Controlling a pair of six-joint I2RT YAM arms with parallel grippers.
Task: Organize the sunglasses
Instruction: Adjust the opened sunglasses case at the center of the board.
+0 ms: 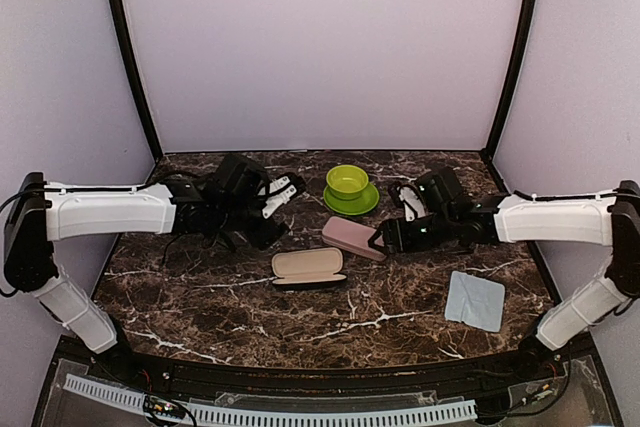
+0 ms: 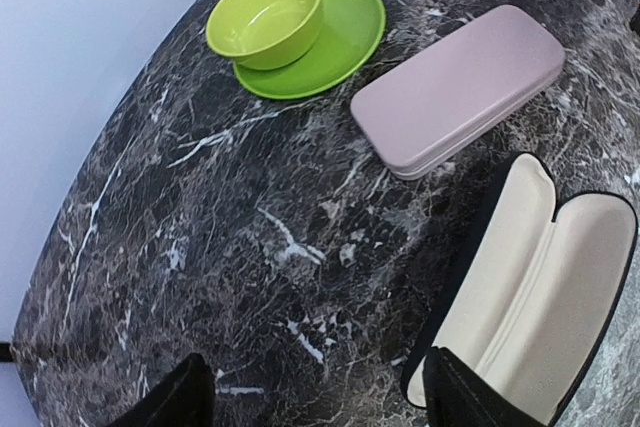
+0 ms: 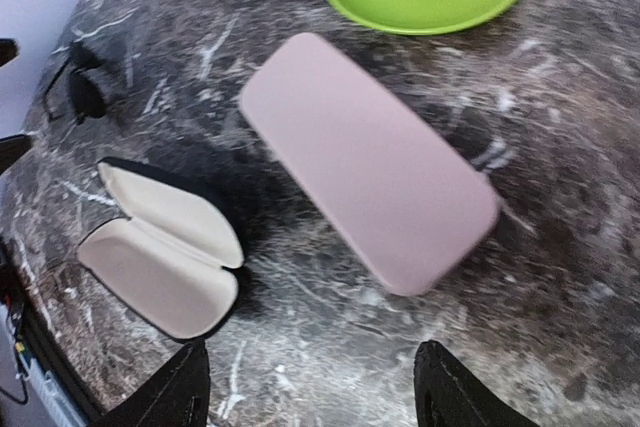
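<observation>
A black pair of sunglasses (image 3: pixel 78 87) lies on the marble at the far left of the right wrist view, small and partly cut off. An open black case (image 1: pixel 308 267) with a cream lining (image 2: pixel 540 277) lies near the middle of the table. A closed pink case (image 1: pixel 352 237) lies slantwise behind it. My left gripper (image 1: pixel 272 219) hangs over the marble left of the cases. It is open (image 2: pixel 320 402), with only bare tabletop between its fingers. My right gripper (image 1: pixel 385 237) sits at the pink case's right end. It is also open (image 3: pixel 315 387) and holds nothing. The pink case (image 3: pixel 370 162) lies just ahead of its fingers.
A green bowl (image 1: pixel 347 180) stands on a green plate (image 1: pixel 362 201) at the back centre. A grey-blue cloth (image 1: pixel 475 299) lies at the front right. Pale walls close in the table on three sides.
</observation>
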